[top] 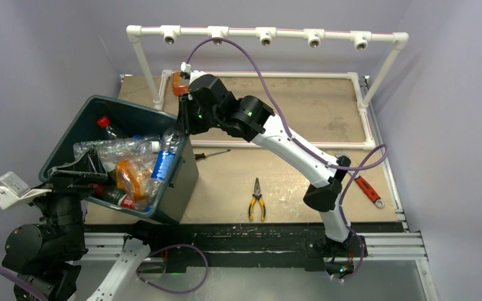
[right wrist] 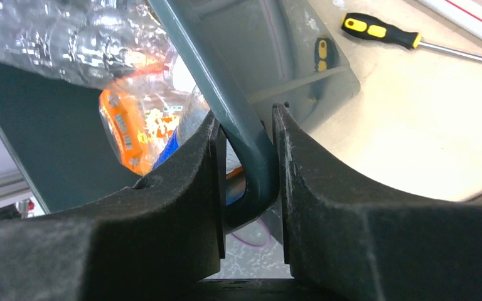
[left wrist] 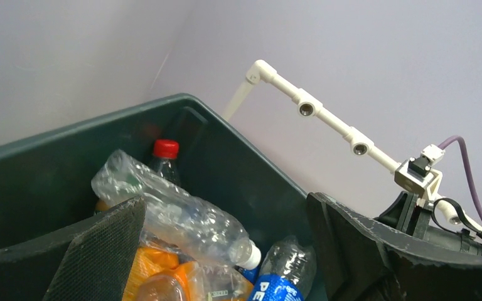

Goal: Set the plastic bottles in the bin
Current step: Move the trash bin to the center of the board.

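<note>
The dark bin (top: 183,183) stands tilted at the table's left, piled with several plastic bottles: a clear crumpled one (top: 125,148), a blue-labelled one (top: 162,163), an orange one (top: 132,177) and a red-capped one (top: 105,123). My right gripper (top: 186,116) is shut on the bin's far-right rim (right wrist: 226,100), which sits between its jaws (right wrist: 248,182). My left gripper (top: 80,168) hangs open over the bin's near-left side, with the clear bottle (left wrist: 182,213) and the blue-labelled bottle (left wrist: 282,276) showing between its fingers (left wrist: 226,251). One more orange bottle (top: 179,83) lies at the table's back left.
A yellow-handled screwdriver (top: 210,154) lies just right of the bin, also in the right wrist view (right wrist: 383,31). Yellow-handled pliers (top: 257,204) and a red-handled wrench (top: 369,190) lie on the board. A white pipe frame (top: 263,34) spans the back.
</note>
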